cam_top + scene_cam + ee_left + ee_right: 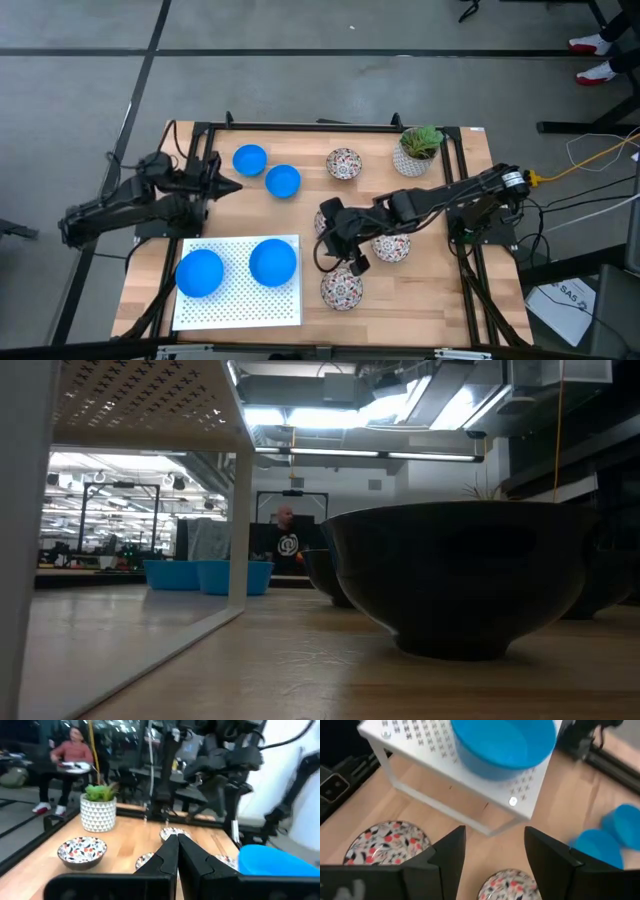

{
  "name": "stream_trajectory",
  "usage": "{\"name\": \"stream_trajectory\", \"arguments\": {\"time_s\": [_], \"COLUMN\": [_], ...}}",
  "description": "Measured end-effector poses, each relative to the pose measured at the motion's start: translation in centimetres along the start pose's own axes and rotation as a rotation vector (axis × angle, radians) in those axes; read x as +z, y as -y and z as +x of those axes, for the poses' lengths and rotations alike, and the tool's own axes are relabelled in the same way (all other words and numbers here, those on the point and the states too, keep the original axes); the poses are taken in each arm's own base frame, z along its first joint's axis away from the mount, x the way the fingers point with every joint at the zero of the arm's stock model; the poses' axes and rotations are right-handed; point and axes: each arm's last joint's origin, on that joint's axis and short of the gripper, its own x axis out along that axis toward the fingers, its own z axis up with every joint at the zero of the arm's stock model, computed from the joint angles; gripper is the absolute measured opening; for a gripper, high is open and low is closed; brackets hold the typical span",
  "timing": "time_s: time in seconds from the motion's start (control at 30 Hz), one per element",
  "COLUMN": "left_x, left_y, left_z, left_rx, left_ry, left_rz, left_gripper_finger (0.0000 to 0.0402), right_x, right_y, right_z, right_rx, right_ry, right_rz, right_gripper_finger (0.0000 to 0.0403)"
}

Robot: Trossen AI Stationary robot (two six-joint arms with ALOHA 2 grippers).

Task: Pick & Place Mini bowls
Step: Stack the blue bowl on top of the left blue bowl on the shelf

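— While the left gripper (232,186) is sitting pinched together near the tabletop's (440,290) left edge, holding nothing, how far along is the job looking?

— Judging from above, it is only partly done. Starting at the left, two blue bowls, one (199,273) beside the other (273,262), are already resting on the white perforated rack (240,305). Two more blue bowls (250,159) are waiting on the bare wood behind it, just beside each other, the second (283,181) nearer the middle.

— And the patterned ones?

— None is sitting on the rack. Moving right, one floral bowl (343,163) is standing near the far edge, next to the potted plant (417,150). Another (342,290) is lying near the front edge, and two more (391,246) are peeking out under the right arm. Others may be hiding beneath that arm; I cannot tell.

— What is the right gripper (343,251) doing?

— It is hovering over the middle of the tabletop with its fingers (447,851) standing apart and nothing between them, looking down at two floral bowls with the rack just beyond. I am guessing a floral bowl is next, so most of the placing is remaining.
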Motion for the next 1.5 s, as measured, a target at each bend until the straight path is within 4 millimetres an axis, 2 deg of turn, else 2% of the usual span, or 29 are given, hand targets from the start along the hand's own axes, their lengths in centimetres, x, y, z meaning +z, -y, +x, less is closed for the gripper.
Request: {"name": "stream_trajectory", "arguments": {"time_s": [0.1,0.3,0.47,0.57,0.7,0.87,1.1,1.3,1.5], "left_x": [1.8,3.6,3.9,4.5,5.4,6.1,4.8,3.9,2.8], "left_y": [0.3,-0.6,-0.9,-0.7,-0.8,-1.1,-2.5,-4.9,-7.9], "left_z": [0.6,2.6,5.5,6.9,8.3,8.7,8.4,9.0,9.3], "left_rx": [0.013,0.264,0.228,0.215,0.293,0.361,0.426,0.574,0.699], "left_ry": [-0.064,-0.319,-0.539,-0.6,-0.66,-0.69,-0.869,-0.948,-1.028], "left_rz": [0.027,0.034,0.07,0.107,0.137,0.151,0.095,0.049,-0.021], "left_gripper_finger": [0.0002,0.0002,0.0002,0.0002,0.0002,0.0002,0.0002,0.0002,0.0002], "right_x": [-0.3,-1.0,-1.8,-2.6,-3.9,-6.9,-13.4,-18.2,-21.3], "right_y": [-0.1,-0.3,-0.6,-1.1,-2.1,-3.1,-4.6,-5.8,-6.6], "right_z": [0.0,0.0,-0.2,-0.3,-0.1,-1.4,-4.8,-6.5,-7.0], "right_rx": [0.01,0.027,0.046,0.063,0.099,0.103,0.018,-0.041,-0.079], "right_ry": [-0.032,-0.106,-0.194,-0.282,-0.322,-0.232,0.069,0.283,0.404], "right_rz": [0.029,0.095,0.161,0.195,0.187,0.252,0.401,0.515,0.531], "right_gripper_finger": [0.02,0.02,0.02,0.02,0.02,0.02,0.02,0.02,0.02]}}
